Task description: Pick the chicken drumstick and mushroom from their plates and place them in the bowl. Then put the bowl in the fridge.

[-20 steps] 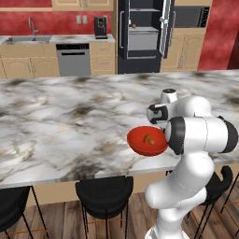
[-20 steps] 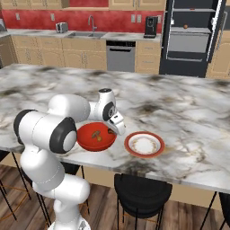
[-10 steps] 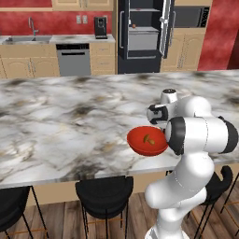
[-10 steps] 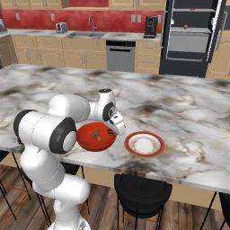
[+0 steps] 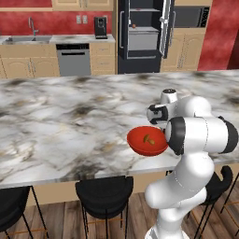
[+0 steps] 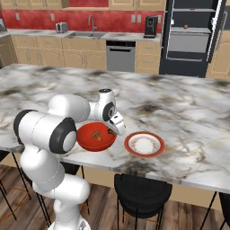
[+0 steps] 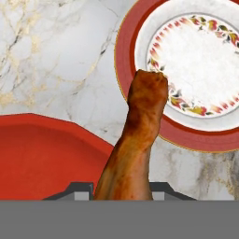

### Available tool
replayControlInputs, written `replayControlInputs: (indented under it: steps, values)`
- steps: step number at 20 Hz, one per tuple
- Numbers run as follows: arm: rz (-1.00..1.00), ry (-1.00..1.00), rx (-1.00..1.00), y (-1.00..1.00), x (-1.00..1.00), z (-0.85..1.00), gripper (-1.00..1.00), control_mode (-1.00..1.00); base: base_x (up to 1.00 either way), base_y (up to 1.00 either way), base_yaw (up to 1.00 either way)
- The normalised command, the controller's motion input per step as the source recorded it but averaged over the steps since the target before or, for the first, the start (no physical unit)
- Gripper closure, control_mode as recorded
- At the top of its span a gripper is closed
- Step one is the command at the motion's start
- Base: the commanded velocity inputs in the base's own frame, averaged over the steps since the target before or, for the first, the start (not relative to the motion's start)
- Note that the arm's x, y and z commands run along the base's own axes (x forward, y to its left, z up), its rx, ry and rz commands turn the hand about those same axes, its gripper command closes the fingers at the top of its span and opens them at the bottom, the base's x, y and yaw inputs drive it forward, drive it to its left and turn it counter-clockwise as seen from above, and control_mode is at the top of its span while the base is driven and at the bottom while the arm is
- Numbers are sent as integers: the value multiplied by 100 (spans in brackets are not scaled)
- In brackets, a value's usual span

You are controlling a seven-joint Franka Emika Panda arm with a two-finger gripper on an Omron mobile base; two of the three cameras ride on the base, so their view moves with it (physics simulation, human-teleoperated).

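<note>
At the near edge of the marble island [image 6: 188,112], the gripper [image 6: 116,127] has its fingers nipped in on the chicken drumstick [image 7: 136,140], holding it just above the rim of the red bowl [image 6: 95,137], between the bowl and the red-rimmed plate [image 6: 144,144]. A small brown piece, likely the mushroom [image 5: 149,139], lies in the bowl already. The drumstick juts out toward the plate, so if it is released here, I reckon it could catch the rim and tumble onto the stone. The fridge [image 5: 142,33] stands open far behind.
</note>
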Motion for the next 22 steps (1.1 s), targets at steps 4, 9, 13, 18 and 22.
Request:
replayControlInputs:
  steps: [4,9,13,18,22]
  values:
    - [0,0,-2,2,0,0,100,-100,0,0,0]
    - [9,-2,6,17,-5,-5,100,-100,0,0,0]
    - [4,2,15,25,-2,-11,100,-100,0,0,0]
    - [0,6,18,19,1,-12,100,-100,0,0,0]
    - [0,7,-1,34,9,-2,100,-100,0,0,0]
